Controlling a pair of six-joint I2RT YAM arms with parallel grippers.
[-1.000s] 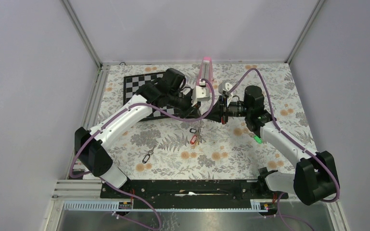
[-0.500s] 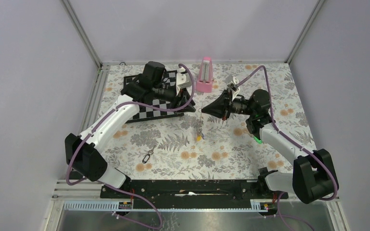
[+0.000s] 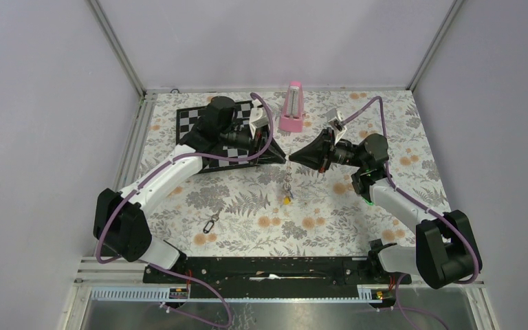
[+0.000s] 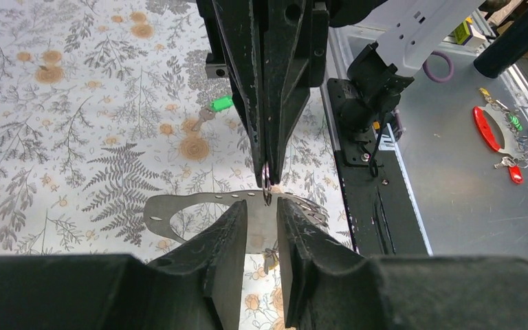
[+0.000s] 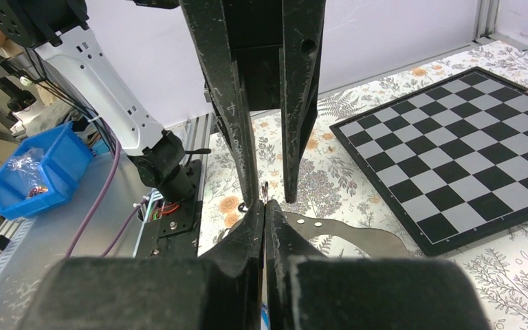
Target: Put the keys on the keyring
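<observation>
Floral tabletop point(image 3: 247, 206), midway between side edges: left gripper point(image 3: 280, 157), parted, returned tip-to-tip with right gripper point(image 3: 293, 157) clenched on keyring point(image 4: 267, 184); keys point(image 3: 287, 187) dangling, handover likely.

The top view looks steeply down from above and behind the near edge, far enough off to take in the whole tabletop point(image 3: 247, 220). The left wrist view sits close behind the left gripper point(image 4: 261, 214), facing the near right corner. The right wrist view sits behind the right gripper point(image 5: 265, 206), facing the left edge. All three views share the tabletop's middle.
</observation>
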